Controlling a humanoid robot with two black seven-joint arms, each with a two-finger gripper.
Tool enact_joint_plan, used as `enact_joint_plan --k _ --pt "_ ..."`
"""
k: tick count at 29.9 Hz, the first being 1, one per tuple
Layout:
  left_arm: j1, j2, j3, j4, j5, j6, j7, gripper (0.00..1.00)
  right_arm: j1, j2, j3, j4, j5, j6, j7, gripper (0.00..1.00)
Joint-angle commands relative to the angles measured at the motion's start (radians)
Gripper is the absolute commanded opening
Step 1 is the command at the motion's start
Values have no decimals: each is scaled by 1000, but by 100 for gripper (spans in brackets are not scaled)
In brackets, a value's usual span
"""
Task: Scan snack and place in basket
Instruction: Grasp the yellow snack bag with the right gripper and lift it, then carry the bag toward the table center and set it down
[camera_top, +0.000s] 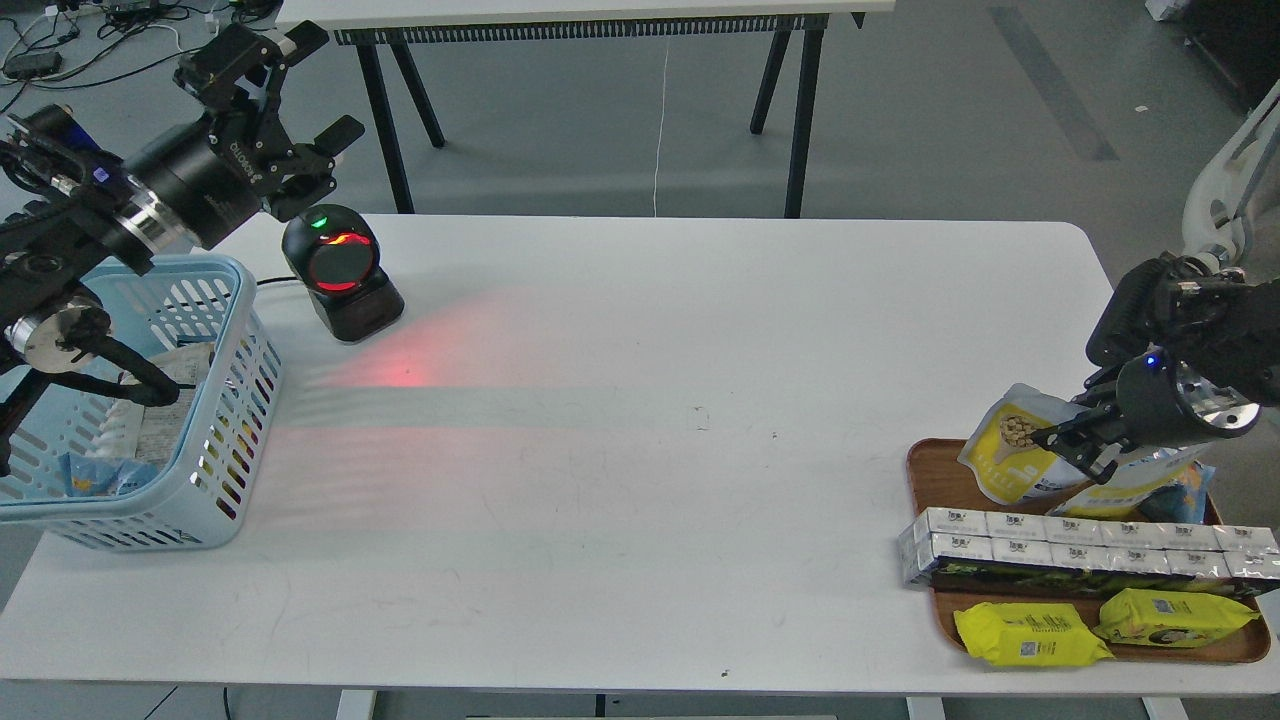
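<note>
The snack (1012, 445), a small yellow and white-grey pouch with beige balls pictured, stands tilted at the back of the brown wooden tray (935, 470). My right gripper (1072, 440) is shut on its right edge and holds it up. The light blue basket (215, 400) stands at the table's left edge with a few packets inside. My left gripper (290, 95) is open and empty, raised above and behind the basket, near the scanner.
A black scanner (340, 272) with a red glowing window stands right of the basket and throws red light on the table. On the tray lie a row of silver boxes (1080, 548), two flat yellow packs (1030, 634), a yellow-and-white pouch, and a blue bag (1170, 485).
</note>
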Motion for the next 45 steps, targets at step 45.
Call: enact_joint_plan --k 45 --pt "-17 14 -11 103 -11 0 0 100 237 801 74 -93 0 0 0 0"
